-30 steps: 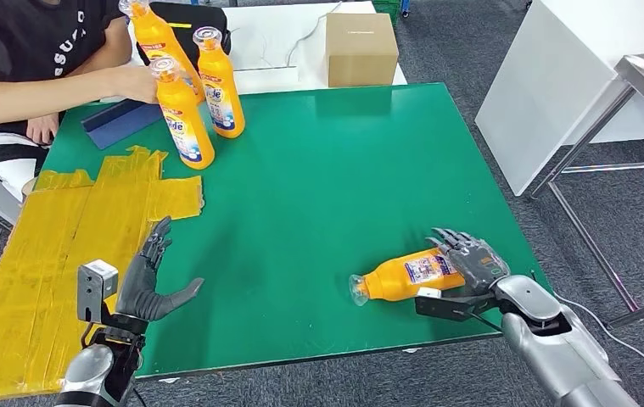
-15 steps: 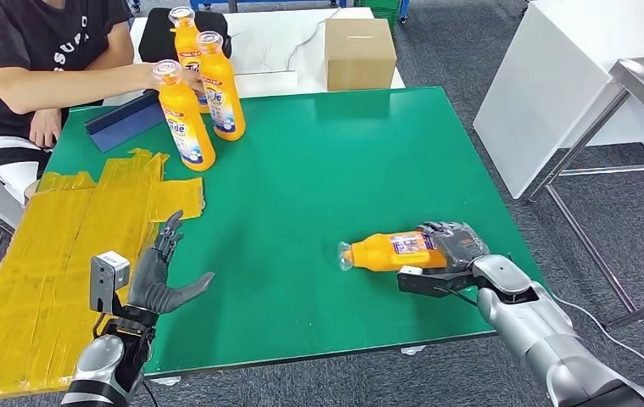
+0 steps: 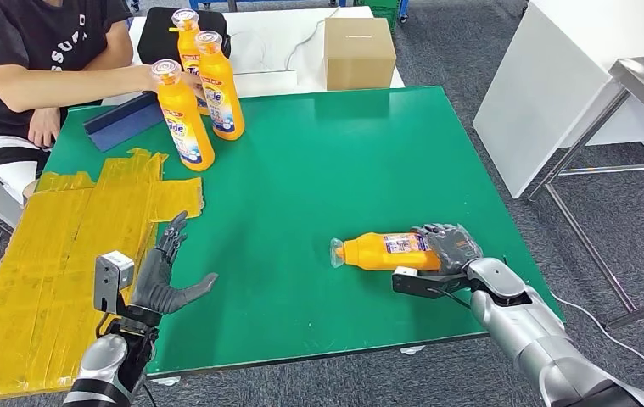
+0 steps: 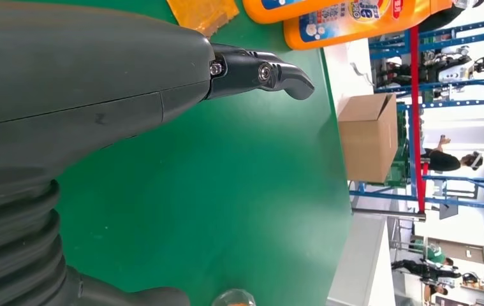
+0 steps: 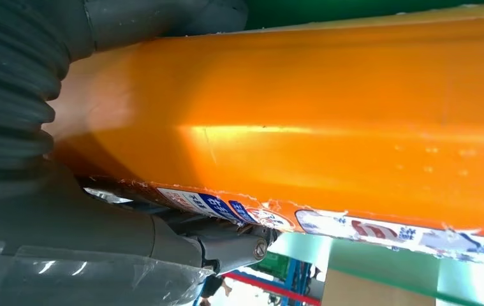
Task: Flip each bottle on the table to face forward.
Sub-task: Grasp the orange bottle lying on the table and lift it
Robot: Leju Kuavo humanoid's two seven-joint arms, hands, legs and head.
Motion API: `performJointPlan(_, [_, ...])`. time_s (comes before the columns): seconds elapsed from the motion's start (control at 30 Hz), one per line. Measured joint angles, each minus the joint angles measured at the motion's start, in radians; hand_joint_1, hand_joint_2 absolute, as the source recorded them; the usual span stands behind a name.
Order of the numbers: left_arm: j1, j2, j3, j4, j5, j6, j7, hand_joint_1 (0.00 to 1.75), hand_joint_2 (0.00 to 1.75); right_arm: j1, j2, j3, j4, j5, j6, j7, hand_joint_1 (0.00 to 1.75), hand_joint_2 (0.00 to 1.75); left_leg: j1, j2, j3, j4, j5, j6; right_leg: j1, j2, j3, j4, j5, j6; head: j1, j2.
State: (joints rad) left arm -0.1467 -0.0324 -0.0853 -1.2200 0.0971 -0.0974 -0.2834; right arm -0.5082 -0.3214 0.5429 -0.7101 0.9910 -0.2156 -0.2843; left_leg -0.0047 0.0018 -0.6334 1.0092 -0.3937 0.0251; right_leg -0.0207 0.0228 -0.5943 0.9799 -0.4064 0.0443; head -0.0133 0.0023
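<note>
An orange bottle (image 3: 383, 252) lies on its side on the green table (image 3: 318, 170), cap pointing left, a small label facing up. My right hand (image 3: 447, 251) grips its base end; the right wrist view has the orange bottle (image 5: 303, 121) pressed close against the hand (image 5: 67, 210). My left hand (image 3: 159, 278) hovers open over the table's near left, fingers spread, holding nothing; the left wrist view shows its thumb (image 4: 261, 73) above the green surface. Three upright orange bottles (image 3: 184, 116) stand at the far left, where a person's hand (image 3: 174, 76) touches them.
A person sits at the far left corner. Yellow tape (image 3: 55, 246) covers the table's left side. A dark blue block (image 3: 123, 120) lies near the upright bottles. A cardboard box (image 3: 359, 51) sits on a white table behind. A white cabinet (image 3: 556, 76) stands to the right.
My right hand has closed around the lying bottle and shifted it left and slightly away. The person set a third bottle down behind the other two. My left hand moved a little sideways.
</note>
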Motion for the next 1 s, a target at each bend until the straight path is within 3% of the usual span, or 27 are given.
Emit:
performJointPlan(0.13, [-0.001,0.0,-0.02,0.0,0.002,-0.01,0.0,0.0,1.75,0.06,0.016,-0.047,-0.052,-0.088,-0.093,-0.052,1.75,1.75,0.0,-0.001,-0.002,0.0,0.0,0.0,0.0,-0.001,0.0,0.0,0.0,0.0,0.0,0.0])
performJointPlan(0.23, [-0.002,0.001,-0.049,-0.003,0.008,-0.033,0.003,0.0,1.75,0.139,0.081,-0.141,-0.133,-0.284,-0.145,-0.133,1.75,1.75,0.0,-0.004,-0.006,0.0,0.0,0.0,0.0,-0.002,-0.003,0.001,0.0,0.0,0.0,0.0])
performJointPlan(0.37, [-0.028,0.004,-0.111,-0.005,0.041,-0.083,0.023,0.0,1.75,0.204,0.209,-0.282,-0.245,-0.605,-0.039,-0.201,1.75,1.75,0.001,-0.005,-0.011,0.0,0.001,-0.001,0.001,-0.004,-0.009,0.002,-0.001,0.0,-0.001,0.0])
performJointPlan(0.6, [-0.112,0.008,-0.213,0.015,0.099,-0.121,0.045,0.0,1.75,0.216,0.334,-0.41,-0.302,-0.846,0.115,-0.231,1.75,1.75,0.001,-0.006,-0.014,0.0,0.003,-0.001,0.001,-0.007,-0.011,0.002,-0.001,0.0,0.0,0.0])
performJointPlan(0.77, [-0.178,0.001,-0.281,0.042,0.13,-0.124,0.056,0.0,1.75,0.215,0.399,-0.43,-0.302,-0.912,0.158,-0.235,1.75,1.75,0.001,-0.006,-0.015,0.0,0.003,-0.001,0.0,-0.007,-0.011,0.002,-0.001,0.0,0.0,0.0])
performJointPlan(1.0, [-0.197,0.0,-0.31,0.058,0.164,-0.125,0.051,0.0,1.75,0.207,0.436,-0.436,-0.301,-0.917,0.165,-0.237,1.75,1.75,0.001,-0.006,-0.017,0.0,0.003,-0.001,0.0,-0.006,-0.014,0.002,-0.001,0.0,0.0,0.0])
